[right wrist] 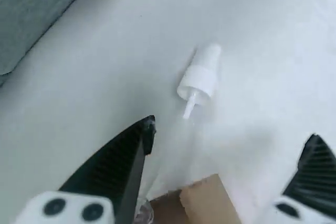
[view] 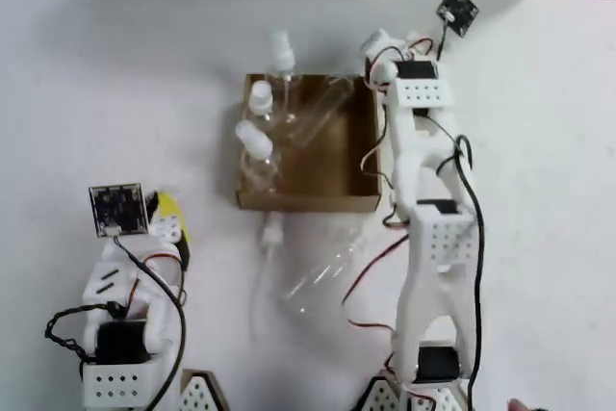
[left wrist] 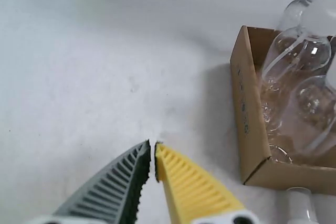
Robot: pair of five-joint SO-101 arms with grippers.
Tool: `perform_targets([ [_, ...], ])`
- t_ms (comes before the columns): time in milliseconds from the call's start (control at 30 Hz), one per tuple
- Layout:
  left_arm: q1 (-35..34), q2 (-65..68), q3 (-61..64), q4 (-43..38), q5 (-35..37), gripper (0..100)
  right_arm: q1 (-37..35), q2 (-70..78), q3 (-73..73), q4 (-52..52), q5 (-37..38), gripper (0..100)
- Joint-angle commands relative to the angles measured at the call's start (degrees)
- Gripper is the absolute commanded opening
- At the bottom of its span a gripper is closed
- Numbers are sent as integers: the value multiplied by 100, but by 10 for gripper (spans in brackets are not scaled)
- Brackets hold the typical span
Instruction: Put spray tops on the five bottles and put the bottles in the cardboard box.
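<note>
The cardboard box (view: 361,146) sits mid-table and holds clear bottles: three with white spray tops (view: 258,115) along one side, and one lying at the back (view: 322,108). One spray top (view: 281,45) shows over the back edge of the box; the right wrist view has this spray top (right wrist: 199,77) beyond the box corner (right wrist: 199,203). My right gripper (right wrist: 231,132) is open over that corner, at the box's far right (view: 380,50). A capped bottle (view: 272,236) and a clear bottle (view: 327,276) lie in front of the box. My left gripper (left wrist: 152,156) is shut and empty, left of the box (left wrist: 247,114).
The right arm (view: 428,218) stretches along the box's right side with loose wires beside it. The left arm (view: 125,286) rests at the near left. Bare white table lies left of the box and at the far right.
</note>
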Motion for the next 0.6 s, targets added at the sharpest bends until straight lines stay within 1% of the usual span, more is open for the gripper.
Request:
perform_targets([
  [0, -4, -57, 0, 26, -62, 22, 13, 523, -1125, 75, -53, 372],
  [167, -4, -57, 0, 26, -62, 22, 22, 1596, -2338, 75, -9, 358],
  [233, -4, -57, 0, 26, -62, 22, 75, 1965, -2822, 75, -9, 298],
  [433, -4, -57, 0, 35, -62, 22, 286, 2695, -3974, 75, 9, 27],
  [467, -4, -57, 0, 35, -62, 22, 312, 2756, -4088, 75, 9, 7],
  [533, -4, -57, 0, 35, -62, 22, 391, 2809, -4211, 84, -35, 27],
  [567, -4, -57, 0, 35, -62, 22, 418, 2818, -4220, 84, -44, 16],
])
